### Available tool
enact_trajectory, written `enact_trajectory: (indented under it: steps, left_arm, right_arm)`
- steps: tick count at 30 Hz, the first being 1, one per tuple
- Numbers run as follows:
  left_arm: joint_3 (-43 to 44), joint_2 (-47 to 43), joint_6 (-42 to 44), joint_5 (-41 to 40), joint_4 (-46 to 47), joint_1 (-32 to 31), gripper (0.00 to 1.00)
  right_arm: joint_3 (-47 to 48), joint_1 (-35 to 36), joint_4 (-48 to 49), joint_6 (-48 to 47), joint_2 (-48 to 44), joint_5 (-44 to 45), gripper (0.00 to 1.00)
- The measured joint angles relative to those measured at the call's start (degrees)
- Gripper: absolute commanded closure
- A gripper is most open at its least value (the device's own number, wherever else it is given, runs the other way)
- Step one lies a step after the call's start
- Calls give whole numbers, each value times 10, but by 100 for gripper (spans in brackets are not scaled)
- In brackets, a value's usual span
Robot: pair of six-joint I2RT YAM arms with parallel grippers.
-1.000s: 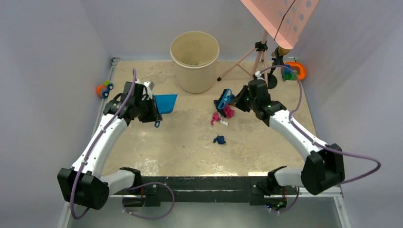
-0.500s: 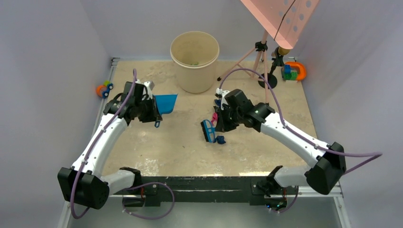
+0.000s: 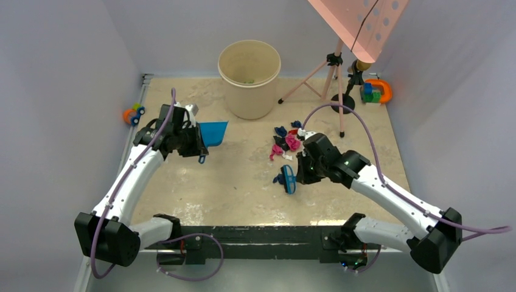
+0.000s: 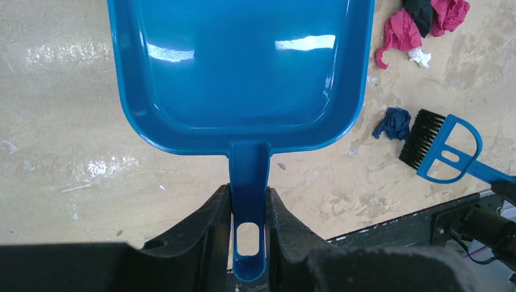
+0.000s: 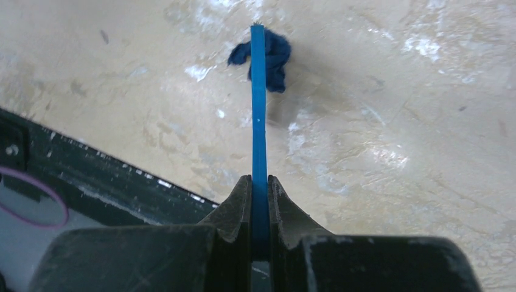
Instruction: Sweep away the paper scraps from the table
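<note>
The left pincer [image 4: 249, 204] pinches the narrow handle of a blue dustpan [image 4: 243, 67], one finger on each side. The pan stretches straight ahead of it, and from overhead it appears lifted off the worktop [image 3: 231, 188], though that view is too coarse to be sure.

The right pincer [image 5: 260, 182] is pressed together on the flat handle of a small blue brush [image 5: 258, 97]. Its own camera sees the brush only edge-on, as a thin strip running forward to a dark blue wad [image 5: 274, 52] at the tip. The left wrist camera shows what that view hides: the looped handle and the black bristles, which sit just beside the wad, seemingly touching it.

The other paper scraps [image 3: 286, 143] lie in a loose cluster of pink, black, white and dark blue on the worktop, beyond the right pincer on its far side, well apart from the left pincer and its pan. Only the overhead camera takes in the whole cluster; the left wrist camera catches just its near corner.
</note>
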Motion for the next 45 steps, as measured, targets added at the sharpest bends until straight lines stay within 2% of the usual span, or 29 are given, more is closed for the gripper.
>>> enact_trajectory:
  steps: [8, 11, 15, 19, 24, 28, 34, 41, 45]
  left_arm:
    - [0, 0, 0, 0, 0, 0, 100]
    - [0, 0, 0, -1, 0, -1, 100]
    - [0, 0, 3, -4, 0, -9, 100]
    - [0, 0, 10, -32, -2, -52, 100]
    - [0, 1, 9, -105, -19, -153, 100]
    - [0, 4, -1, -143, -24, -224, 100]
    - [-22, 32, -42, -180, -21, -313, 100]
    - [-49, 100, -78, -200, 12, -395, 100]
    - [-61, 134, -80, -206, 50, -421, 100]
  right_arm:
    - [4, 0, 67, 36, 99, 110, 100]
    - [33, -2, 79, 44, 133, 138, 100]
    - [98, -8, 68, 45, 134, 189, 100]
    - [174, -26, 51, 23, 128, 218, 100]
    - [250, -74, 26, -21, 129, 230, 100]
    - [264, -103, 32, -98, 148, 232, 100]
    - [235, -113, 90, -246, 205, 241, 100]
    - [326, -115, 98, -396, 376, 284, 100]
    - [347, -115, 97, -461, 433, 289, 100]
